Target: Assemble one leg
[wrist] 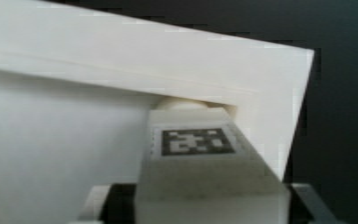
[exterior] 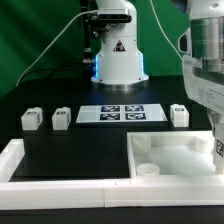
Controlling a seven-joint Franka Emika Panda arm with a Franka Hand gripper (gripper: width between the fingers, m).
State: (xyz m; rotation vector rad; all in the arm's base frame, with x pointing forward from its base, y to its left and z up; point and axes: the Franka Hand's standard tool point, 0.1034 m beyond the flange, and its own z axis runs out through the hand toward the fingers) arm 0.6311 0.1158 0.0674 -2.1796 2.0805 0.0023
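Observation:
In the wrist view my gripper (wrist: 206, 208) is shut on a white leg (wrist: 201, 165) with a black-and-white tag facing the camera. The leg's far end sits at a rounded socket in the corner of the large white panel (wrist: 69, 110). Dark fingers (wrist: 115, 203) show on both sides of the leg. In the exterior view the gripper (exterior: 216, 142) hangs at the right edge over the panel's (exterior: 175, 152) right side, and the held leg is mostly hidden there. Three more legs stand on the black table: two at the exterior view's left (exterior: 32, 119) (exterior: 62, 117) and one at the right (exterior: 179, 114).
The marker board (exterior: 120, 113) lies in front of the robot base (exterior: 118, 55). A white L-shaped rail (exterior: 20, 160) borders the table's front and left. A round socket boss (exterior: 148, 170) stands in the panel's near left corner.

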